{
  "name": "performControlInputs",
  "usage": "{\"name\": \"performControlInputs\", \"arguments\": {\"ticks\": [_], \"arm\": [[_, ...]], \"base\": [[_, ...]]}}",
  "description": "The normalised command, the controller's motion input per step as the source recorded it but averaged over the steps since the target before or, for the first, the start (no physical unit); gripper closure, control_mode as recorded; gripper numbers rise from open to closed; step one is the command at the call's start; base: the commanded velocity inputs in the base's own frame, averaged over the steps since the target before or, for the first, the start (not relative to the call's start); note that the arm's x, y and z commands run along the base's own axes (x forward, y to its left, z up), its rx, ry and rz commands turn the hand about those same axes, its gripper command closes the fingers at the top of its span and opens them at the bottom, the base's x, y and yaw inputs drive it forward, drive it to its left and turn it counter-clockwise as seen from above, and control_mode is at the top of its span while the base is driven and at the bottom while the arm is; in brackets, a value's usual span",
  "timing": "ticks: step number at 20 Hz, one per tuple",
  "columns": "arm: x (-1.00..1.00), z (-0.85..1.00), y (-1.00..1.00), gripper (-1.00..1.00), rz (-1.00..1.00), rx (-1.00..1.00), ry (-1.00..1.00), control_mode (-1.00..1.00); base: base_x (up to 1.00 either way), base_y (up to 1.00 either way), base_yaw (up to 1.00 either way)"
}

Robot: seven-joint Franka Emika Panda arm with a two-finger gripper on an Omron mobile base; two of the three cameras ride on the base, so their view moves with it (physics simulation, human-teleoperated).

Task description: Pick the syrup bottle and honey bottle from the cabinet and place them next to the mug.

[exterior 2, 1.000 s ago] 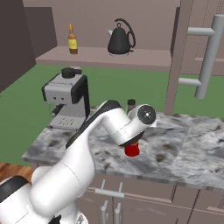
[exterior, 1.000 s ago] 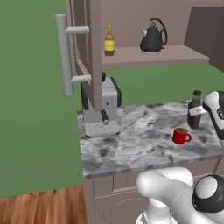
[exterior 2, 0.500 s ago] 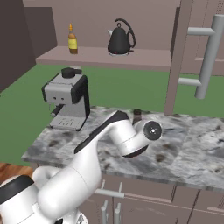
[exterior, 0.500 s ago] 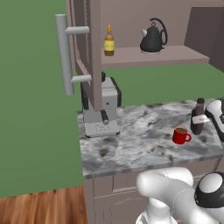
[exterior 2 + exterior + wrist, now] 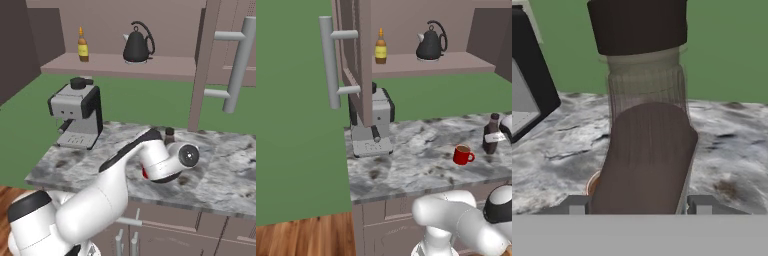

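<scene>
1 syrup bottle point(image 5: 491, 134), 1 honey bottle point(image 5: 380, 47), 1 mug point(image 5: 462, 155)

black kettle point(image 5: 431, 42), coffee machine point(image 5: 373, 123), marble counter point(image 5: 416, 165)

A plain green wall point(image 5: 291, 150) filled the nine o'clock side, with wooden flooring point(image 5: 303, 235) at seven. A grey marbled counter point(image 5: 416, 155) (veined and mottled) sat over brownish base cabinets point(image 5: 210, 235); a coffee machine point(image 5: 77, 117) stood at its ten o'clock end.
</scene>
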Motion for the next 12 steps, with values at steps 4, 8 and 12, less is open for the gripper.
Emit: {"name": "performControlInputs", "arguments": {"ticks": [4, 8, 12], "arm": [[0.08, 0.0, -0.31, 1.0, 0.0, 0.0, 0.0, -1.0], [0.17, -0.08, -0.05, 1.0, 0.05, 0.0, 0.0, -1.0], [0.15, -0.2, 0.0, 1.0, 0.11, 0.01, 0.0, -1.0]], "base": [[0.0, 0.0, 0.0], [0.0, 0.0, 0.0], [0.0, 0.0, 0.0]]}}
